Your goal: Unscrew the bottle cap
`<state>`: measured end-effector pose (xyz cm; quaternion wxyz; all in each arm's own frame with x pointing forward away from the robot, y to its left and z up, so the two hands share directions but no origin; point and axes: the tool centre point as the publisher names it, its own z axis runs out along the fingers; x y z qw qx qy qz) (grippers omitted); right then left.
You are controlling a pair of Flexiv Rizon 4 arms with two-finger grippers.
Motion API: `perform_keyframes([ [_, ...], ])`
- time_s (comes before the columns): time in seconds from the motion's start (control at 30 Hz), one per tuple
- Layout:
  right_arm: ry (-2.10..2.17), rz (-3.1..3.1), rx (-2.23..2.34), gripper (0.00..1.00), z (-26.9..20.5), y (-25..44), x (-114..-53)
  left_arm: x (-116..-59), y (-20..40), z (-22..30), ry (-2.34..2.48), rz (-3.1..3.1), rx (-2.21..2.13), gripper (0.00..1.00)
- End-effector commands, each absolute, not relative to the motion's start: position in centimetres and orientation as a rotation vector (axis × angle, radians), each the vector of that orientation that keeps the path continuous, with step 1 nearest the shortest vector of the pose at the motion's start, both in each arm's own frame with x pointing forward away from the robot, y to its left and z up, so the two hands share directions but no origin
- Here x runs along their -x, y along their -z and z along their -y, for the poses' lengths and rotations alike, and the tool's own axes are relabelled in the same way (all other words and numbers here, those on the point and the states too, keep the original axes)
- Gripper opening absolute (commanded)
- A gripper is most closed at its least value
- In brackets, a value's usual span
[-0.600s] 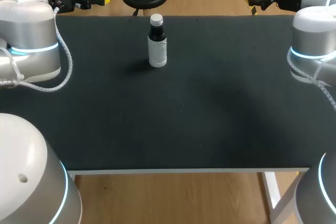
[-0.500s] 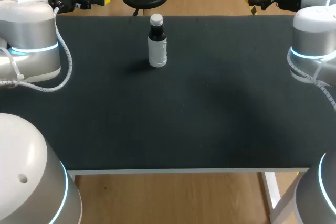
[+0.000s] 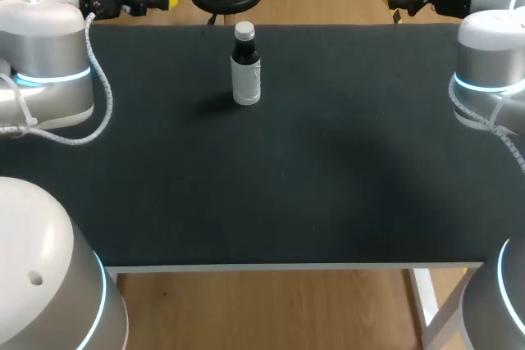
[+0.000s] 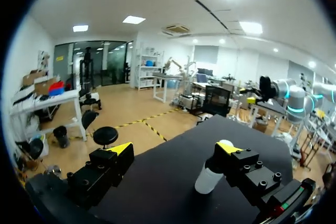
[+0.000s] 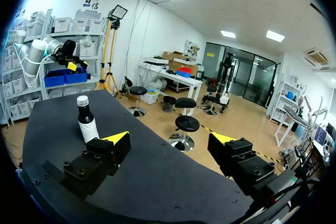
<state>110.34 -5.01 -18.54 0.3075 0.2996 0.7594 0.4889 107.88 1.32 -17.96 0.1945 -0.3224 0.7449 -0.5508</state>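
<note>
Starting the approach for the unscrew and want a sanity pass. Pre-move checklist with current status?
1. Bottle upright on the table: ok.
2. Cap on the bottle: ok.
3. Left gripper open, holding nothing: ok.
4. Right gripper open, holding nothing: ok.
5. A gripper at the bottle: not ok, both are by the table's far corners, apart from it.
6. How tight the cap is: cannot tell.

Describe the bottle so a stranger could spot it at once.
Look at the black table, toward its far edge, left of the middle. The bottle stands upright there. Its white cap, dark neck and white label mark it out.
</note>
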Motion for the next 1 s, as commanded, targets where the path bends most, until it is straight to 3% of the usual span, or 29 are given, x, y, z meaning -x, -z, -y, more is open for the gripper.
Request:
perform_keyframes([
  [0.03,-1.292,-2.011,-0.792,1.00,5.0,18.5,-110.4,-108.1,18.7,-1.7,1.573,-2.155,0.794,1.00],
  [0.53,-1.292,-2.011,-0.792,1.00,5.0,18.5,-110.4,-106.9,20.5,2.4,1.790,-2.202,0.202,1.00],
  [1.0,-1.292,-2.011,-0.792,1.00,5.0,18.5,-110.4,-106.2,23.5,5.9,1.885,-2.265,0.171,1.00],
])
